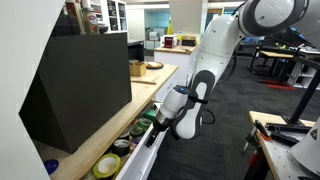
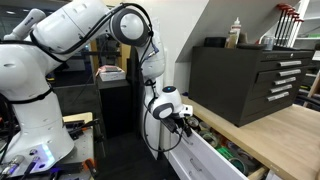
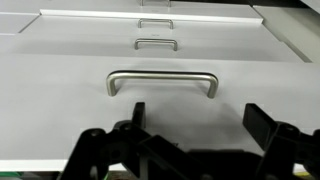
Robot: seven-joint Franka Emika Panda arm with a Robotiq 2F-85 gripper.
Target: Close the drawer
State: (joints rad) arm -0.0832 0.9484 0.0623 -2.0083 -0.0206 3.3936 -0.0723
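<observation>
A white drawer (image 1: 148,158) stands pulled out from under a wooden counter, with several tape rolls (image 1: 118,147) inside. It also shows in an exterior view (image 2: 205,160). My gripper (image 1: 157,124) is at the drawer's outer front, also seen in an exterior view (image 2: 185,124). In the wrist view the drawer front fills the picture, with its metal handle (image 3: 162,80) just beyond my fingertips. My gripper (image 3: 198,120) is open and empty, its two black fingers spread to either side below the handle. Contact with the front cannot be told.
A black tool chest (image 1: 85,80) sits on the wooden counter (image 1: 152,78), also in an exterior view (image 2: 245,78). More drawer fronts with handles (image 3: 155,43) lie beyond. Tables and clutter (image 1: 290,130) stand across the aisle.
</observation>
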